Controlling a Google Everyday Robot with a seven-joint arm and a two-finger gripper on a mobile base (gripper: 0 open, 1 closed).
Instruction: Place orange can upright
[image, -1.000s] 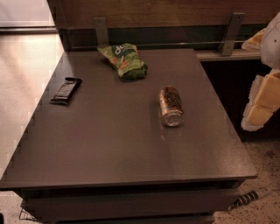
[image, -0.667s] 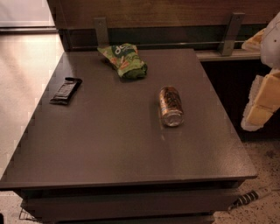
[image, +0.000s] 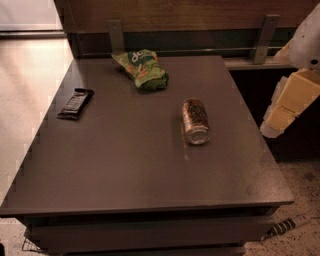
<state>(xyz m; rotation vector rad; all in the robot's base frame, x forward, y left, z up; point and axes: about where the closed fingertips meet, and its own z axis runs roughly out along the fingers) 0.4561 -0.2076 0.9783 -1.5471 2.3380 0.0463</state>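
Observation:
The orange can (image: 195, 121) lies on its side on the dark grey table (image: 125, 165), right of the middle, with one silver end facing the near edge. My gripper (image: 289, 102) hangs at the right edge of the camera view, beyond the table's right side and apart from the can. It holds nothing that I can see.
A green snack bag (image: 142, 69) lies near the table's far edge. A flat black wrapped bar (image: 75, 103) lies at the left side. A wooden wall with two metal brackets (image: 115, 35) runs behind the table. A pale floor (image: 25, 90) lies to the left.

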